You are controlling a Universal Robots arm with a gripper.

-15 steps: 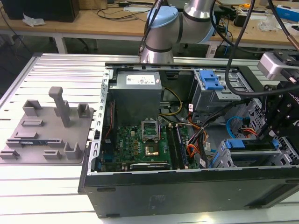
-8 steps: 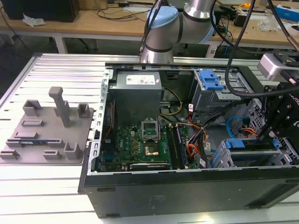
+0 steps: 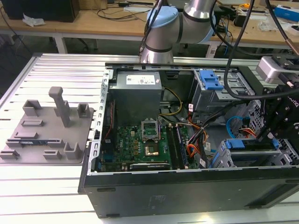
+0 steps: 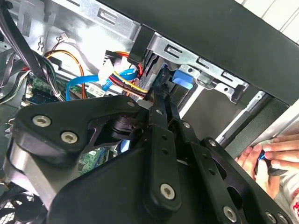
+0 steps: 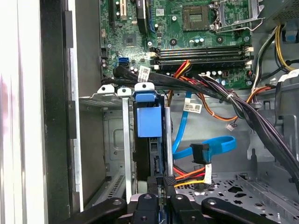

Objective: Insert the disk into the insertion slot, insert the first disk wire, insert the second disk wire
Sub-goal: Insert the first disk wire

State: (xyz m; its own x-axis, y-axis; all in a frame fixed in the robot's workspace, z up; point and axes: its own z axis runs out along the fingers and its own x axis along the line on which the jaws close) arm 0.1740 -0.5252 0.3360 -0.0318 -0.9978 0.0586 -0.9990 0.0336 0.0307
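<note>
Gripper (image 5: 162, 180): you'll find it at the disk's rear edge, inside the case. Fingers nearly together, clamped on wire 1's black plug as far as you can see in both wrist views (image 4: 161, 95).
Disk (image 5: 148, 121): seated on edge in the slot, with the blue carrier tab at the slot's open end. In the exterior view (image 3: 245, 144) it sits in the case corner at that view's right, by the near wall.
Slot (image 5: 114, 144): grey sheet-metal cage. Its walls hug the disk on both sides.
Wire 1 (image 5: 189, 176): orange-red bundle. The plug end is at the fingertips, touching or just short of the disk's rear; you can't tell which. The rest runs off across the perforated case floor. Also seen at (image 4: 124, 79).
Wire 2 (image 5: 215, 145): light blue and looped, just beside the disk. Its black end connector hangs apart from the disk. Also seen at (image 3: 231, 127).
Case (image 3: 187, 191): black tower lying open side up on the table (image 3: 46, 186).
Mobo (image 5: 196, 28): green board on the case floor, near the centre.
PSU (image 3: 138, 88): grey box at the case's far wall.
Arm (image 3: 161, 28): comes in over the case's right end.
Fixture (image 3: 44, 126): grey moulded tray on the table, right beside the case, toward the exterior view's left.
Hand (image 4: 271, 156): a person's, outside the case wall, fingers round a small dark-and-blue item.
</note>
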